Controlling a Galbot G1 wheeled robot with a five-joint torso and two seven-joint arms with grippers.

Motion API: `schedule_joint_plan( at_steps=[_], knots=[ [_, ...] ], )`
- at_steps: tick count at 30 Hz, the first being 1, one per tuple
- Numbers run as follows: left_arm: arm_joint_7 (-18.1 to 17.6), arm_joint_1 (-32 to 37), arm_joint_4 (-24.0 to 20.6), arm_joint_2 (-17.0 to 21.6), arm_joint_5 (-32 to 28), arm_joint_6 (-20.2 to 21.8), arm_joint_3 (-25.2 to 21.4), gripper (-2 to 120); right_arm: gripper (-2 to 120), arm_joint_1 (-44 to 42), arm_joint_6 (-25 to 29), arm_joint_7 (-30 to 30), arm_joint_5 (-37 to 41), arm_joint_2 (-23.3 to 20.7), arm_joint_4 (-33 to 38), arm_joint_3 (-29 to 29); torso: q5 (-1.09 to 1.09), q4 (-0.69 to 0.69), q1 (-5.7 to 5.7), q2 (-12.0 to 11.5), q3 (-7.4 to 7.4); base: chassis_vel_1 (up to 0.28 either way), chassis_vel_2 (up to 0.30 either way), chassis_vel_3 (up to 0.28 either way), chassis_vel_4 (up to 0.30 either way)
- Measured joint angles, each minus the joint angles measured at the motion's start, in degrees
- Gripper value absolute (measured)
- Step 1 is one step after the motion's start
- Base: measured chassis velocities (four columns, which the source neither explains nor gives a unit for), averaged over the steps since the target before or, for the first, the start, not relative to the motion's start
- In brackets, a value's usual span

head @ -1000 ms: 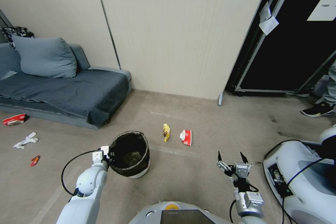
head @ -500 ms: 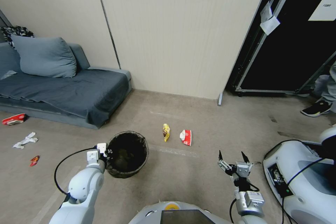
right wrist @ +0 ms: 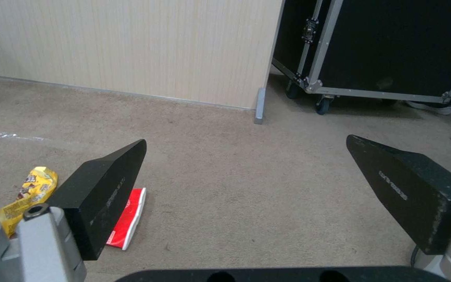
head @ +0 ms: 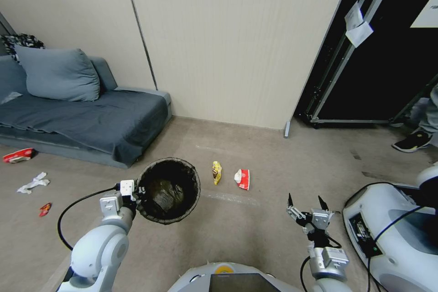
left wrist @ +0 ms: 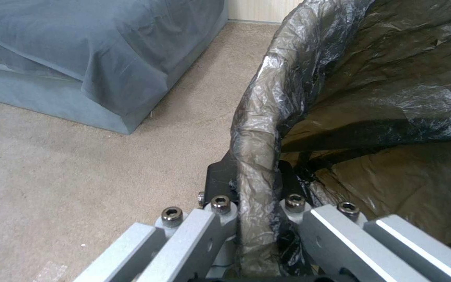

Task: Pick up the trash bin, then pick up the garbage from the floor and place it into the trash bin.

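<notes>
Off the floor (head: 255,232) and tilted toward the robot, the trash bin (head: 169,190) hangs from the left gripper (head: 137,190), whose fingers (left wrist: 220,180) pinch the bag-lined rim. Just beyond it lie a yellow wrapper (head: 216,172) and a red-and-white packet (head: 242,179). More litter sits beside the sofa (head: 86,118). Lower right, the right gripper (head: 308,202) hovers with fingers (right wrist: 108,188) spread wide.
</notes>
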Motion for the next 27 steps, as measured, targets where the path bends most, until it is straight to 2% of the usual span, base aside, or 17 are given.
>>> schedule_joint_plan(
  at_steps=[6, 27],
  knots=[
    [0.41, 1.49, -1.17, -0.49, 1.74, -0.87, 0.09, 1, 100, 0.62, -1.8, -0.81, 0.34, 0.0, 0.55, 0.15, 0.0, 0.0, 0.0, 0.0, 0.0, 0.0, 0.0, 0.0, 0.0],
    [0.46, 2.39, -2.21, -1.35, 2.48, -0.89, 0.82, 1, 100, 0.83, -1.72, -1.25, 0.38, 0.0, 0.3, 0.16, 0.0, 0.01, 0.0, 0.0, 0.0, -0.029, 0.027, 0.032, -0.03]
  ],
)
